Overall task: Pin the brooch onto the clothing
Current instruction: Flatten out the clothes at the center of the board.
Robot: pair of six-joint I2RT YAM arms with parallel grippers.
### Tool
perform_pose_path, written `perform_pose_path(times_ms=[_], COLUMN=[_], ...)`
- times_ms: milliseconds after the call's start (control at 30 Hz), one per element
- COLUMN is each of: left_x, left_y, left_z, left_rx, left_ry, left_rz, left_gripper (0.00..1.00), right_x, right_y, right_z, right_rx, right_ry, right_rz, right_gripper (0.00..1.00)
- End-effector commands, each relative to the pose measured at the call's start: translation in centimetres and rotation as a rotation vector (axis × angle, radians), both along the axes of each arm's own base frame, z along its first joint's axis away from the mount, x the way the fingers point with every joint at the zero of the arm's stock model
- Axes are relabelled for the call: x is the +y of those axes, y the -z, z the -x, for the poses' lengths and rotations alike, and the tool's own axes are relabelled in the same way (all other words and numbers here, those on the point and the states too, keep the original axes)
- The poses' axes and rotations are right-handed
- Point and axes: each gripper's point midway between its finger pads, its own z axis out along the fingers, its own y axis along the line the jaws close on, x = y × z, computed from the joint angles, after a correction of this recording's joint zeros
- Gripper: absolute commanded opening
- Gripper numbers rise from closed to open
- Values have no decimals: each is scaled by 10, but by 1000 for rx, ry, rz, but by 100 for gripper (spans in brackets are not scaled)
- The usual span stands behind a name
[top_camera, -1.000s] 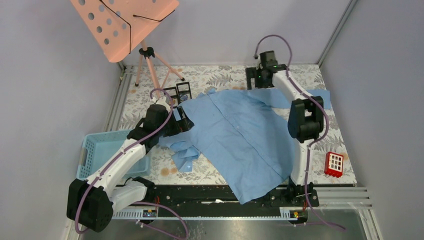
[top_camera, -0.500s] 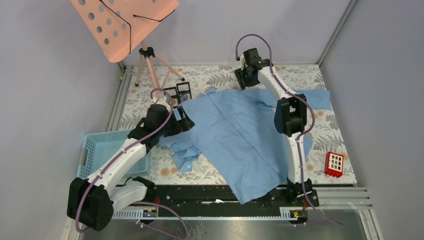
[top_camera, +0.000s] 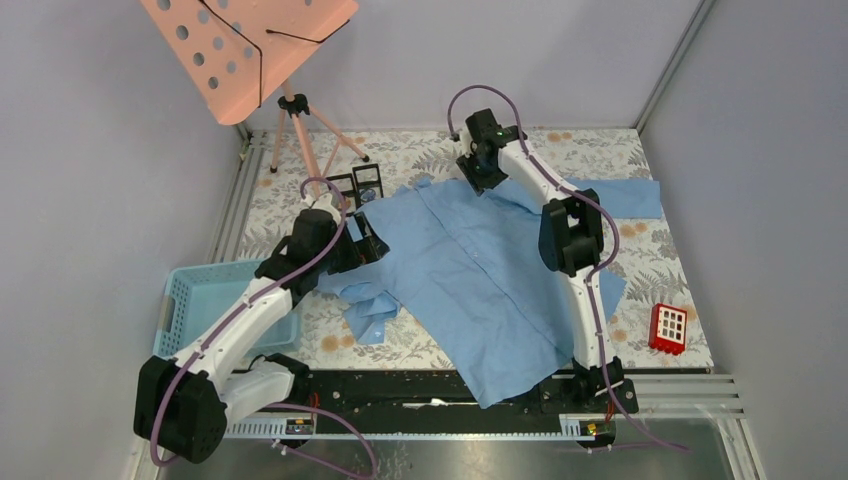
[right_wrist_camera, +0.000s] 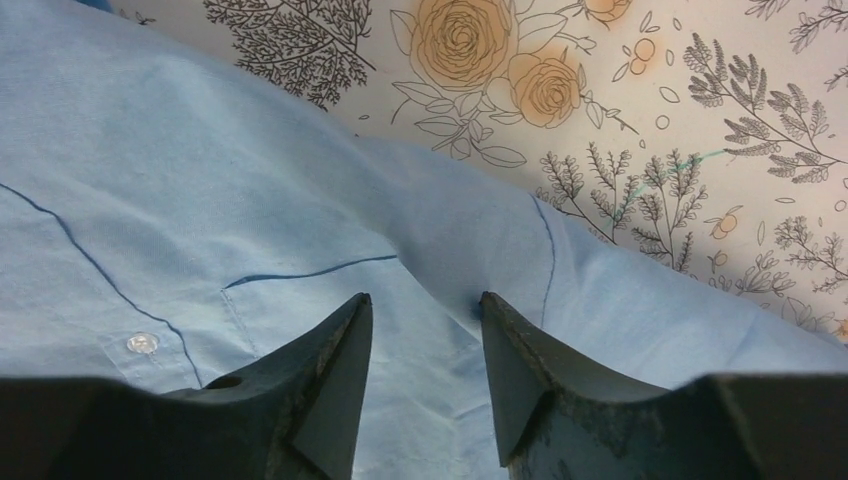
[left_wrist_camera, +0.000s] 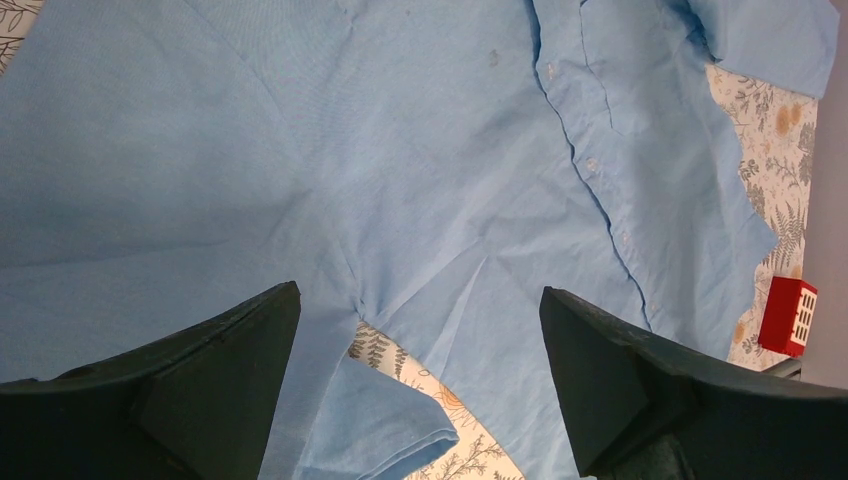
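The clothing, a light blue button-up shirt (top_camera: pixel 480 260), lies spread across the floral table. My left gripper (top_camera: pixel 375 243) hovers over the shirt's left side by a folded sleeve. Its jaws stand wide open with nothing between them in the left wrist view (left_wrist_camera: pixel 420 292), above the cloth (left_wrist_camera: pixel 400 150). My right gripper (top_camera: pixel 478 165) is down at the shirt's far edge, near the collar. There the right wrist view shows the fingers (right_wrist_camera: pixel 425 297) partly drawn together, tips pressing on the fabric (right_wrist_camera: pixel 200 200) with cloth lying in the gap. The brooch seems to be in one of the small black frames at the back left.
A light blue plastic basket (top_camera: pixel 200 290) sits at the near left. A pink perforated music stand (top_camera: pixel 250 50) on a tripod rises at the back left, with small black frames (top_camera: pixel 355 185) beside it. A red gridded block (top_camera: pixel 668 328) lies at the near right.
My right arm swung left from the back right corner down onto the shirt's far edge, and its jaws narrowed. The left arm stayed still.
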Motion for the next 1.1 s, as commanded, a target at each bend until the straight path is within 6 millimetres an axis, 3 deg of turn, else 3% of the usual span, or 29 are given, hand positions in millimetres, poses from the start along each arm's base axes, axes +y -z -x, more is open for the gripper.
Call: perform_pose_path(times_ms=[0, 67, 167, 233, 400, 567, 700, 900, 1067], left_x=[1, 2, 4, 4, 5, 4, 0, -6, -19], left_y=[-9, -10, -12, -12, -13, -13, -14, -20, -37], left_z=[0, 1, 3, 4, 6, 4, -1, -17, -39], left_rx=[-36, -40, -44, -48, -51, -52, -55, -64, -102], left_ry=[-3, -4, -10, -12, -16, -20, -15, 2, 24], left_rz=[22, 21, 19, 18, 21, 29, 41, 28, 57], left_gripper=[99, 99, 99, 99, 99, 99, 99, 99, 99], right_x=[-8, -9, -11, -14, -21, -21, -23, -26, -20], right_y=[-7, -8, -7, -4, -6, -14, -7, 2, 0], right_z=[-10, -15, -16, -12, 12, 52, 87, 133, 168], right_rx=[-25, -43, -49, -42, -29, -49, -24, 32, 63], right_ry=[4, 9, 3, 2, 15, 67, 96, 122, 140], right_rz=[41, 65, 90, 113, 111, 19, -18, -63, -139], right_gripper=[48, 42, 14, 1, 0, 0, 0, 0, 0])
